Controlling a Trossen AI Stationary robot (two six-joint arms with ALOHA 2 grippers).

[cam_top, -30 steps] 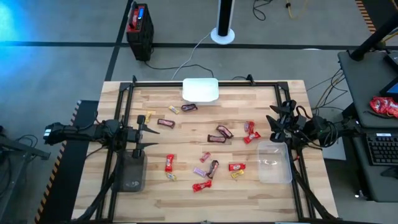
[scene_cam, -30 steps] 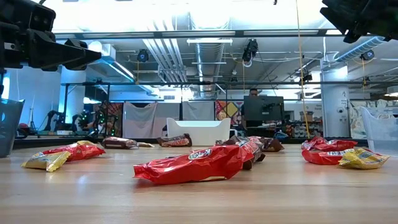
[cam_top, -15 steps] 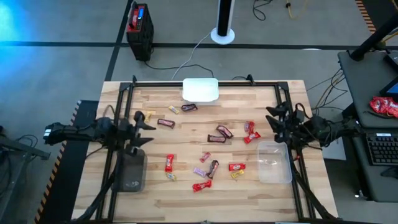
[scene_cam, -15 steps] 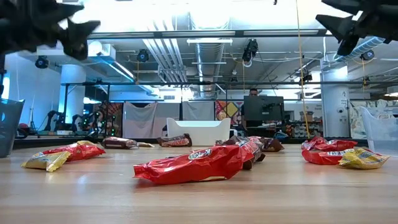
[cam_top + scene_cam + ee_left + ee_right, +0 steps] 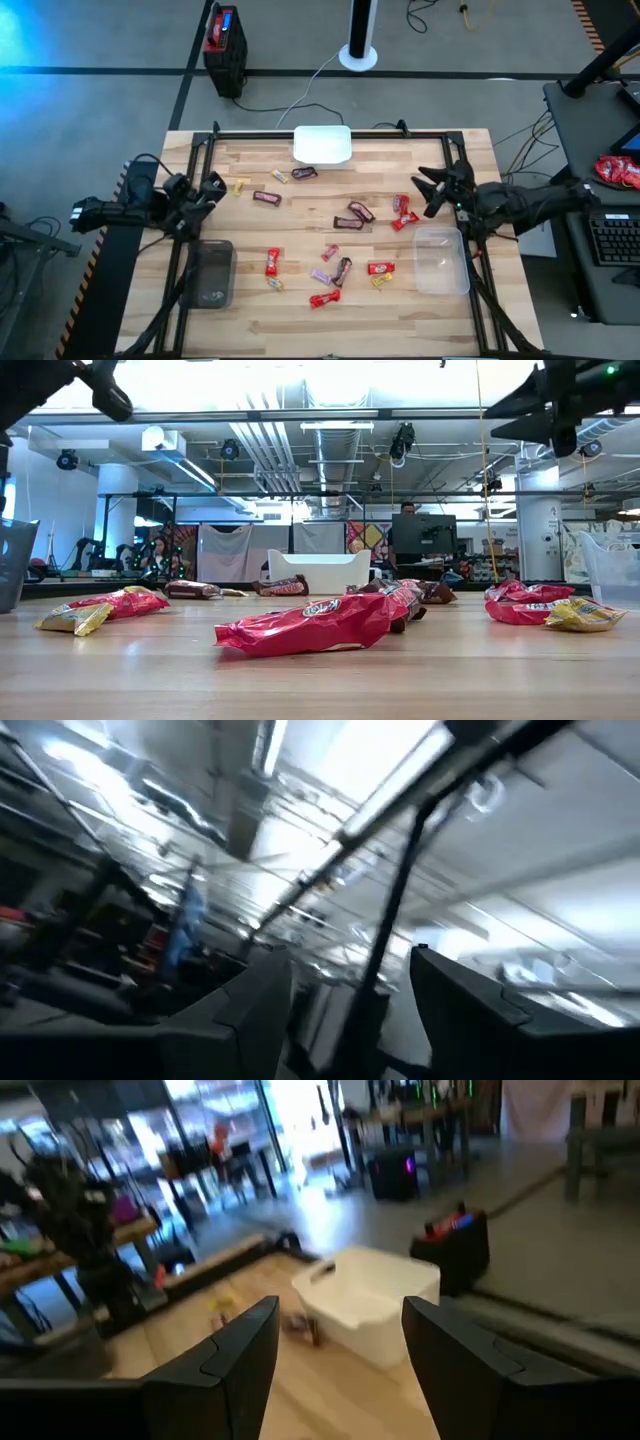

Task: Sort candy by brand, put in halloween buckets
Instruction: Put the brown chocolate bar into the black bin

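Note:
Wrapped candies lie flat across the wooden table: red ones [image 5: 272, 262] [image 5: 403, 212], dark brown ones [image 5: 266, 198] [image 5: 354, 213], small yellow ones [image 5: 240, 185]. A red one [image 5: 310, 625] lies nearest in the low view. The white bin [image 5: 322, 145] sits at the far edge, the dark grey bin [image 5: 207, 272] near left, the clear bin [image 5: 441, 260] near right. My left gripper [image 5: 212, 186] hangs open above the left edge, tipped up at the ceiling [image 5: 350, 990]. My right gripper [image 5: 422, 190] is open, high above the table's right side, facing the white bin [image 5: 370, 1305].
A black metal frame [image 5: 300, 133] runs around the table. A black-and-red box [image 5: 224, 45] stands on the floor beyond the far edge. A desk with a keyboard [image 5: 612, 238] is to the right. Bare wood lies between the candies and the near edge.
My left gripper has drawn back toward the table's left edge, away from the space above the dark grey bin, and tipped upward. My right gripper has reached a little toward the table's middle. The candies and bins have stayed put.

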